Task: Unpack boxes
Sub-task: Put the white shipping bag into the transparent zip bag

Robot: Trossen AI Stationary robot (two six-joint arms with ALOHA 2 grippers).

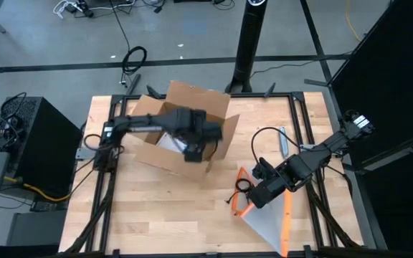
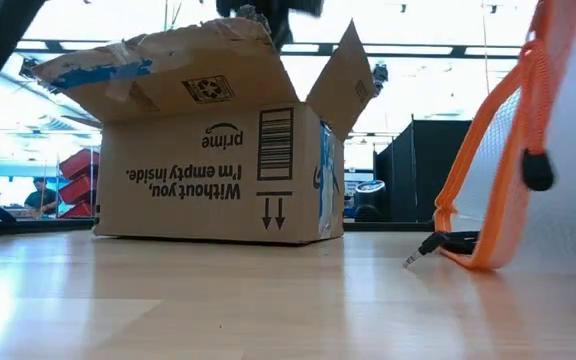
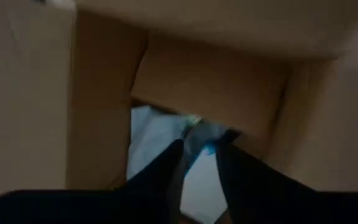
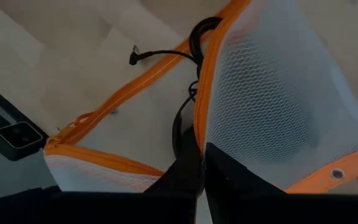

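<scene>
Left gripper (image 3: 199,152), above the open cardboard box (image 1: 181,107), fingers slightly parted over pale blue-white contents (image 3: 151,140) directly beneath (whether it grips them cannot be told). Box walls stand below it on all sides. Right gripper (image 4: 202,163), well apart from the box, clamped on the orange-edged mesh pouch (image 4: 272,87); a black cable (image 4: 166,55) lies just beyond.

1. The left tool (image 3: 197,163) is blurred above the box (image 2: 218,170); the pale contents (image 3: 151,140) there are unidentifiable.
2. At the low view's 3 o'clock edge, the mesh pouch (image 2: 528,150) is cut off.
3. The right tool (image 4: 199,168) tips are visible against the pouch fabric.
</scene>
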